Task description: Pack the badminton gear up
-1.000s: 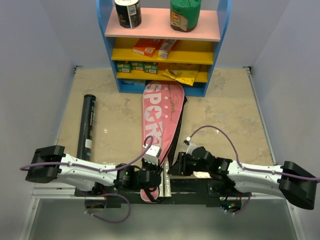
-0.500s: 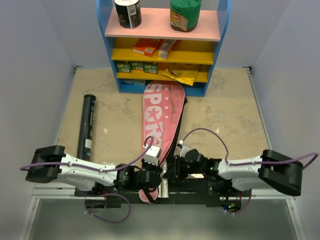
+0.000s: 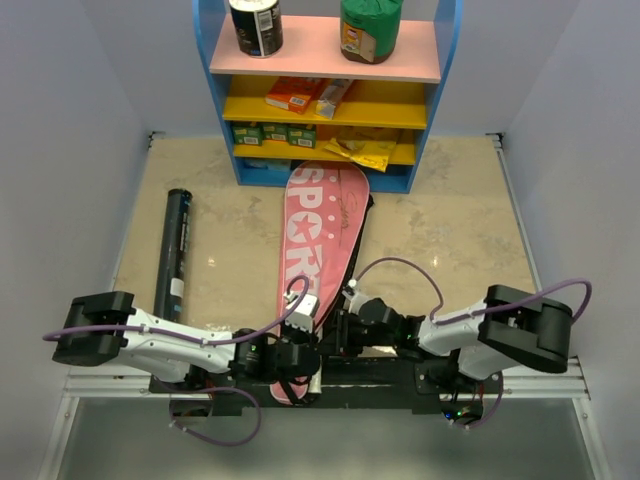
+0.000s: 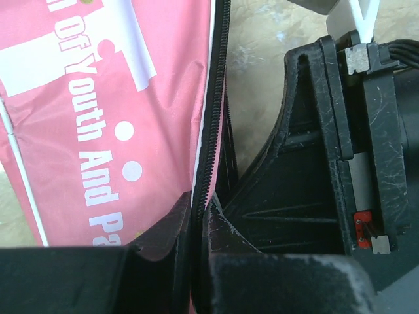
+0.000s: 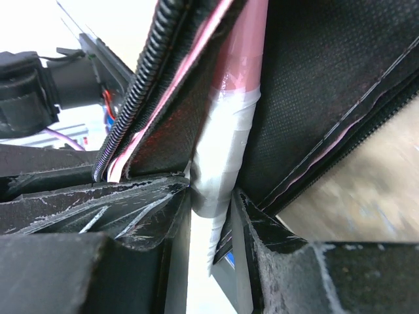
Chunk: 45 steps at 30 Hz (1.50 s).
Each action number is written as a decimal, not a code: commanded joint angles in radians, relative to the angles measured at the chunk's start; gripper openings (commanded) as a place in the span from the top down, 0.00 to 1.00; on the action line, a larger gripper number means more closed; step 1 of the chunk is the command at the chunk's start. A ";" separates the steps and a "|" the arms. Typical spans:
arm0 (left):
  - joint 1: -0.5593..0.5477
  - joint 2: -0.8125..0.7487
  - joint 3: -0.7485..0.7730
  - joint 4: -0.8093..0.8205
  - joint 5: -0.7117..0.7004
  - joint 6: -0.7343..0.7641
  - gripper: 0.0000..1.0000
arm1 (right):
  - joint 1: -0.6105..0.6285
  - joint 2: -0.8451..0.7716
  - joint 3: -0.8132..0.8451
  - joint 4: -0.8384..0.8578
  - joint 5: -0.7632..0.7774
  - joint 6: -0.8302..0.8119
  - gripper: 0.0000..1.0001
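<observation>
**Inspector:** What has changed in the last second?

**Operator:** My right arm has folded inward. The right gripper (image 3: 342,330) now sits hard against the narrow near end of the pink bag (image 3: 318,225), and that end has swung slightly left. The bag's broad end still lies at the foot of the shelf unit (image 3: 398,183).

**Inspector:** Finger state?

**Operator:** The right fingers are clamped on the white-taped racket handle (image 5: 221,163), inside the bag's open mouth. The left gripper (image 4: 200,226) is pinched on the zip edge (image 4: 215,111), holding that side of the mouth.

**Inspector:** Consequence for packing?

**Operator:** I judge the racket is being seated deeper before zipping. The black tube (image 3: 175,250) lies apart on the left, unpacked. I see no shuttlecocks.
</observation>
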 commanded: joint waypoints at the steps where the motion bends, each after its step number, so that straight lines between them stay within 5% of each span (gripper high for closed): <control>1: -0.014 -0.021 0.019 0.135 0.068 -0.031 1.00 | 0.013 0.120 0.068 0.254 0.089 0.019 0.82; 8: -0.014 -0.026 0.027 0.144 0.074 -0.031 1.00 | 0.036 0.244 0.138 0.379 0.115 0.018 0.82; 24: -0.014 -0.083 0.105 -0.023 -0.009 -0.032 1.00 | 0.103 0.075 0.141 0.138 0.276 0.004 0.82; 36: -0.055 -0.041 0.220 -0.123 -0.118 -0.034 1.00 | 0.146 0.019 0.066 0.219 0.384 0.052 0.80; 45: -0.080 -0.041 0.240 -0.152 -0.153 -0.066 1.00 | 0.231 0.089 0.072 0.364 0.491 0.082 0.68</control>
